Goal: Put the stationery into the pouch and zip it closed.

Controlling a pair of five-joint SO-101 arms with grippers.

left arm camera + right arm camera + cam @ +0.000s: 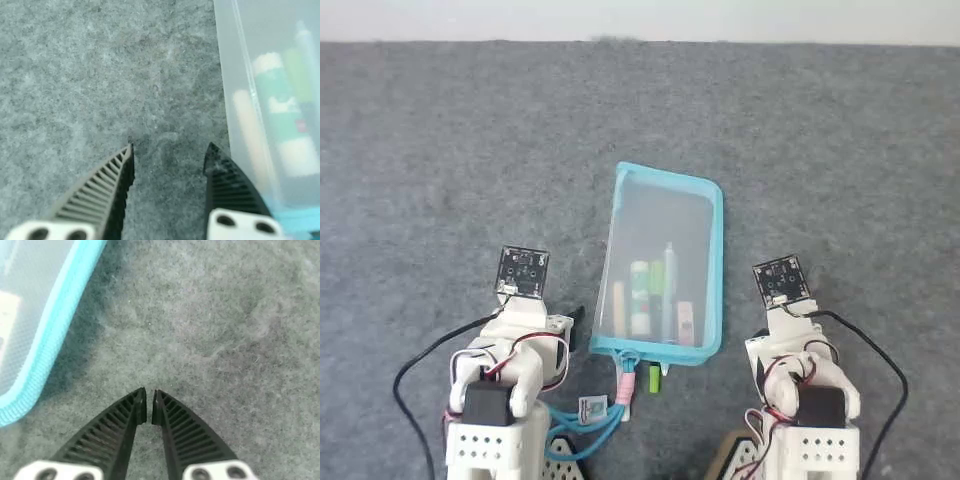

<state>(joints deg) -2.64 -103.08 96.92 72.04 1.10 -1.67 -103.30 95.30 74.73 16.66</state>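
Found a flat translucent plastic pouch (665,215) with turquoise fabric trim lying on the grey felt table cover (440,150), between the two white arms and reaching a little beyond them, one short end nearest the arm bases. Made out through its clear wall, side by side towards that near end, a pale orange stick (618,305), a green-and-white tube (640,295), a slim whitish pen (669,270) and a small pink-and-white block (685,322). Noted a small green piece (655,378) on the felt just outside the near end, beside a pink zip pull (626,385) hanging off the pouch's corner (zip itself impossible to judge as run shut or not). Saw the left claw (171,146), black ribbed plastic, spread wide and gripping nothing, tips poised over bare felt just beside the pouch's long side, one finger close against the clear wall; could not tell whether touching. Saw the right claw (150,391), of the same black ribbed make, pressed together with the merest slit between the tips, pinching nothing, likewise over bare felt, with the pouch's turquoise edge off to one side and clearly apart from the tips. Placed the pouch between both claws, nearer the left one. Spotted a loop of blue cable (582,418) by the left arm's base, close to the zip pull.
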